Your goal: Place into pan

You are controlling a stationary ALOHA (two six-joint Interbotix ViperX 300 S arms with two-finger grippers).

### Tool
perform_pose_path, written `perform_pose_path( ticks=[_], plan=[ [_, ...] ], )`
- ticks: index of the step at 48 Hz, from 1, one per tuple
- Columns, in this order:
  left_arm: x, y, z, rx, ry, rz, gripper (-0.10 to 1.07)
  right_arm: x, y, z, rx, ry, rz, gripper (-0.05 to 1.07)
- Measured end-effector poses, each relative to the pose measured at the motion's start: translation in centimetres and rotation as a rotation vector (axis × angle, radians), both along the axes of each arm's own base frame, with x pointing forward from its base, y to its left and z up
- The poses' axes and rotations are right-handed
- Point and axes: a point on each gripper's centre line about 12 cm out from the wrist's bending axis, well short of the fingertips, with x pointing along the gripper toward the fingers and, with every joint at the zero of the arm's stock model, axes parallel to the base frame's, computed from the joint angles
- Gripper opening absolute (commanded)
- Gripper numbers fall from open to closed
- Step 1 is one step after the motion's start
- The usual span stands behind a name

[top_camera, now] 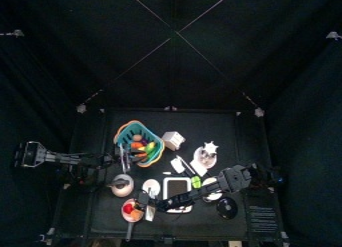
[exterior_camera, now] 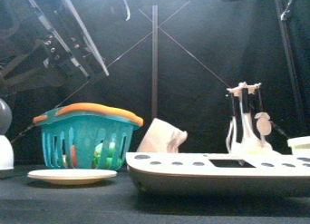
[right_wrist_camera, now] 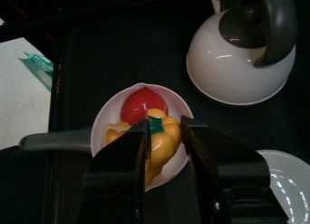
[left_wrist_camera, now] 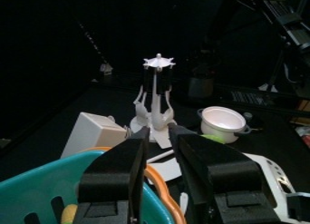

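While the right hand point(right_wrist_camera: 155, 137) grips the yellow piece in one pan point(right_wrist_camera: 143, 128), one red and one yellow piece lie inside. Left hand point(left_wrist_camera: 159, 146), jaws nearly closed and empty, hovers above one teal basket point(left_wrist_camera: 49, 187).

Top view: lower half of the table point(top_camera: 214, 121) is crowded; basket point(top_camera: 139, 141), rack point(top_camera: 206, 151) and scale point(top_camera: 178, 186) block passage; upper strip seems free.
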Motion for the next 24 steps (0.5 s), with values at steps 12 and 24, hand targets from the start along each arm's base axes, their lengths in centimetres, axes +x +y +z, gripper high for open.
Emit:
perform_pose_path(
  ticks=[12,24],
  plan=[
    [0.0,0.0,0.0,-0.001,0.0,0.0,0.68,0.22,0.29,0.43,0.021,-0.014,0.012,0.77],
    [0.0,0.0,0.0,-0.001,0.0,0.0,0.68,-0.05,0.17,0.17,0.002,-0.007,0.019,0.77]
  ],
)
